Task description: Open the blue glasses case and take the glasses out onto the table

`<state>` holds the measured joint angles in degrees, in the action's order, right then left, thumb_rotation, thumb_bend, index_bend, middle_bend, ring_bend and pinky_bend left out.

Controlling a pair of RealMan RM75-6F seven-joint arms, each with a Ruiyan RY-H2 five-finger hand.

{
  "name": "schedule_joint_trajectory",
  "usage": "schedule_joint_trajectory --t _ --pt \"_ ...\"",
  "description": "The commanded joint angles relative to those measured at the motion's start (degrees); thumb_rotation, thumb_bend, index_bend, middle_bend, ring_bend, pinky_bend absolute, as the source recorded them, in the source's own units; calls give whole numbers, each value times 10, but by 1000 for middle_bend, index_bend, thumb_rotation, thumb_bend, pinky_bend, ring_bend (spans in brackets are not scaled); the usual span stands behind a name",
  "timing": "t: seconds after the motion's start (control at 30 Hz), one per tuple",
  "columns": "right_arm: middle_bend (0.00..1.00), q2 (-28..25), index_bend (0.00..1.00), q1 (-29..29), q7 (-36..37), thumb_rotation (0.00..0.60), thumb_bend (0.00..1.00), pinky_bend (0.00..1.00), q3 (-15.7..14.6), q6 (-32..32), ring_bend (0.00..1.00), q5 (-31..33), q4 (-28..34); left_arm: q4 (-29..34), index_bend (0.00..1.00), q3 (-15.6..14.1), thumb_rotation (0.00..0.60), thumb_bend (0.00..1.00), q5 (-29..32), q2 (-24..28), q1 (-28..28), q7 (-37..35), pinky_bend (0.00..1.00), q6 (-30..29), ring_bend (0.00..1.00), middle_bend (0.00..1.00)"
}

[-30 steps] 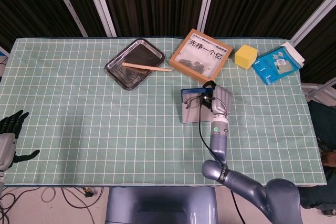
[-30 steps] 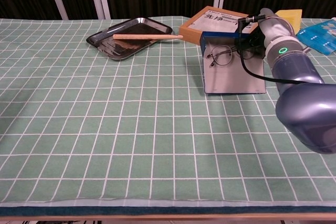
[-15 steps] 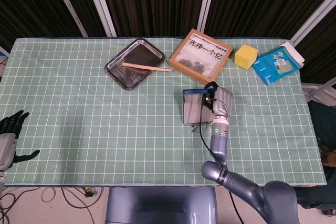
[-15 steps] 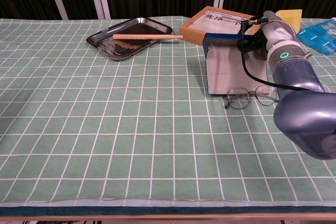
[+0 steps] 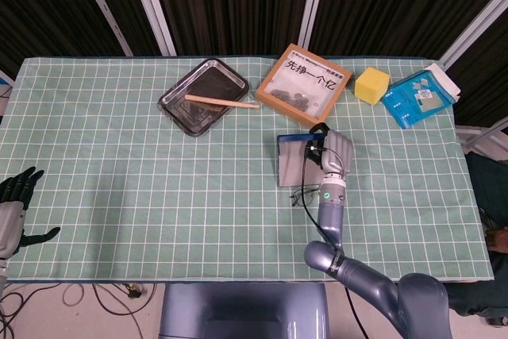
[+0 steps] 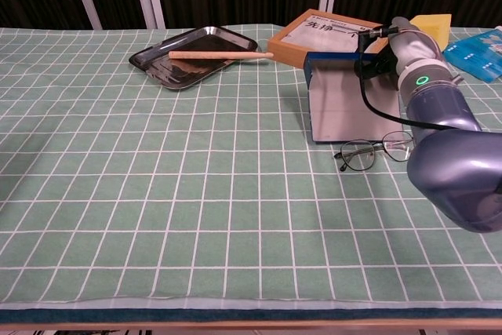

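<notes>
The blue glasses case (image 5: 297, 163) (image 6: 345, 103) lies open right of the table's middle, its grey inside facing me and its blue rim at the far side. The thin-framed glasses (image 5: 305, 194) (image 6: 375, 152) lie on the cloth just in front of the case, touching nothing but the table. My right hand (image 5: 335, 155) (image 6: 405, 46) holds the case at its far right corner, fingers nearly closed on the rim. My left hand (image 5: 13, 206) hovers above the table's near left edge, fingers spread and holding nothing.
A metal tray (image 5: 176, 106) (image 6: 149, 59) with a wooden stick (image 5: 221, 102) sits at the back. A framed box (image 5: 303, 83) (image 6: 321, 35), a yellow block (image 5: 371, 85) and a blue packet (image 5: 418, 98) stand behind the case.
The glasses slid out of the case and now lie on the table in front of it. The right hand stayed on the case rim.
</notes>
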<state>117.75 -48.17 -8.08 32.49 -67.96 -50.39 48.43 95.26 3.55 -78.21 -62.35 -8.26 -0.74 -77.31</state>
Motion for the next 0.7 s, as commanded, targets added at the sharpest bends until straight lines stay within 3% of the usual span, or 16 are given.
schedule_joint_trajectory --t 0.03,0.17,0.57,0.63,0.7 --pt "959 -2 606 -5 -6 600 522 1000 4 3 987 0 2 0 0 0 600 36 0 0 0 0 0 0 0 0" --pt "959 -2 606 -24 -27 600 522 1000 16 15 987 8 -4 1 0 0 600 36 -1 0 0 0 0 -1 0 0" --pt "957 10 593 -105 -73 600 522 1000 68 84 986 58 -132 0 0 0 600 36 3 0 -1 0 0 2 0 0" --pt "954 11 539 -109 -74 600 518 1000 69 92 983 61 -144 1 0 0 600 36 3 0 -1 1 0 3 0 0" --pt "951 12 401 -110 -77 600 494 1000 69 96 980 64 -151 1 0 0 600 36 3 -1 -2 2 0 4 0 0"
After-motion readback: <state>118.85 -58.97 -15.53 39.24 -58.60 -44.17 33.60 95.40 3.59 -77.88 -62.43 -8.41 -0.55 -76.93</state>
